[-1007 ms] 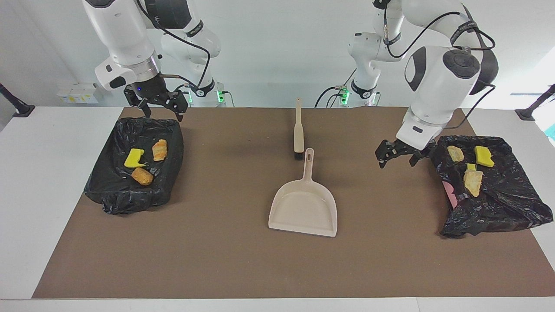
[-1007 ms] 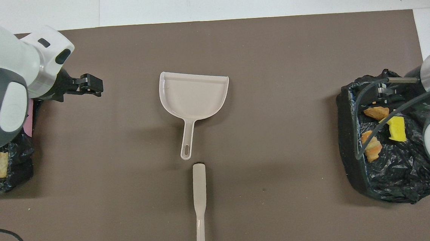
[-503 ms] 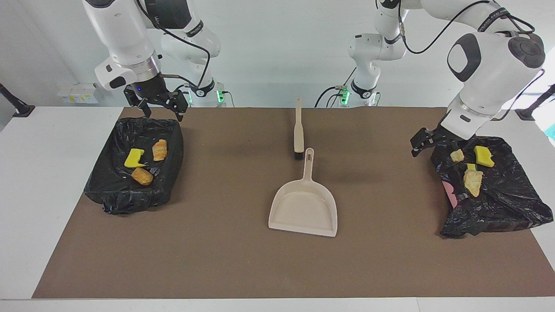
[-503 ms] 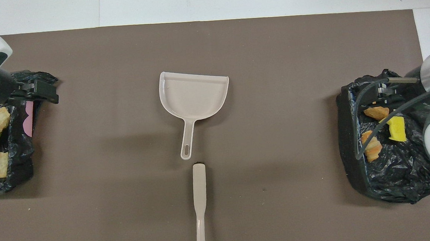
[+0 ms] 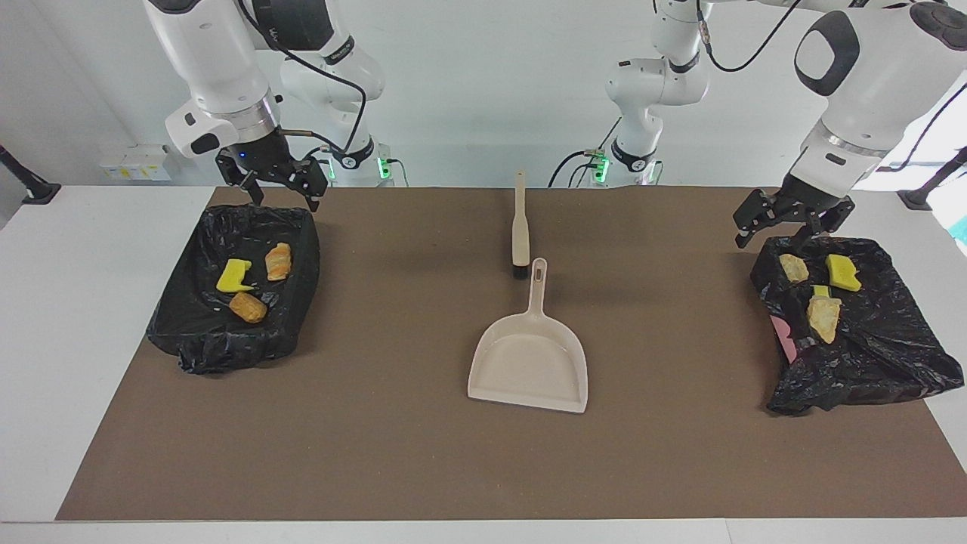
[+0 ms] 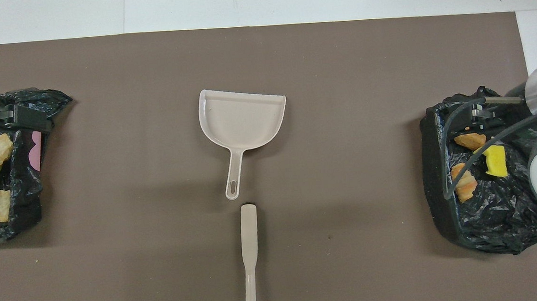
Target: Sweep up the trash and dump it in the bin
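**Both arms poised over the bins, trash inside**

Left gripper [image 5: 791,224] hangs spread and empty over one crinkled black bag-lined bin [image 5: 884,355]; right gripper [image 5: 276,183] likewise over the other [image 5: 196,340]; the trash, spongy yellow chunks [image 5: 233,276] and tan pastry-like lumps [image 5: 823,318], lies inside both; smooth beige plastic dustpan [image 5: 529,363] rests mid-mat.

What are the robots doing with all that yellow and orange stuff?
Nothing is being held. The trash already lies in two black-lined bins, one at each end of the table. The dustpan and brush lie untouched in the middle. The left claw and right claw hang open, each over its bin's edge.
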### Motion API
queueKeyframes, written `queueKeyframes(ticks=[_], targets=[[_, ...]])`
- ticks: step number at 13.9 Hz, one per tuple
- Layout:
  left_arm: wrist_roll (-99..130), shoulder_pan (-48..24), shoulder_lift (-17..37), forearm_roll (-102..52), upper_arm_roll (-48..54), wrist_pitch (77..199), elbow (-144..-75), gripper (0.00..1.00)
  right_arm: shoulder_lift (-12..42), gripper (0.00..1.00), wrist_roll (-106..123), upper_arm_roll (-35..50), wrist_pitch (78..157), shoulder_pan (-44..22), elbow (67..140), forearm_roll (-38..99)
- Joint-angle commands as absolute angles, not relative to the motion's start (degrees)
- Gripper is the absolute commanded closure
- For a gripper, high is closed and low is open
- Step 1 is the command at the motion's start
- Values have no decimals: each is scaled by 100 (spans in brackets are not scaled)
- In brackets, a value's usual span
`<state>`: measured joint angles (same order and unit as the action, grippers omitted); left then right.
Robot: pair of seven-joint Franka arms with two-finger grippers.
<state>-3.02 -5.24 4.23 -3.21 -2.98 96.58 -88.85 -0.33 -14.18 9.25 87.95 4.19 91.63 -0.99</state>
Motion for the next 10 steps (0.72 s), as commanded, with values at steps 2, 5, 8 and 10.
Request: queueKeyframes(ticks=[2,5,8,10], targets=[[-843,-466,97,-141,-325,9519,-9229,0,-132,0,-1248,967,8807,510,9255,-44],[-774,-369,88,-132,-316,9370,-9159,0,-132,0,-1239,967,8807,510,9264,-44],[-791,-369,105,-19,-308,9177,-9045,0,-132,0,-1248,967,8807,510,9255,-44],[-809,-430,184,114,-308,8879,-8825,0,-132,0,-1248,967,8807,510,9255,-44]])
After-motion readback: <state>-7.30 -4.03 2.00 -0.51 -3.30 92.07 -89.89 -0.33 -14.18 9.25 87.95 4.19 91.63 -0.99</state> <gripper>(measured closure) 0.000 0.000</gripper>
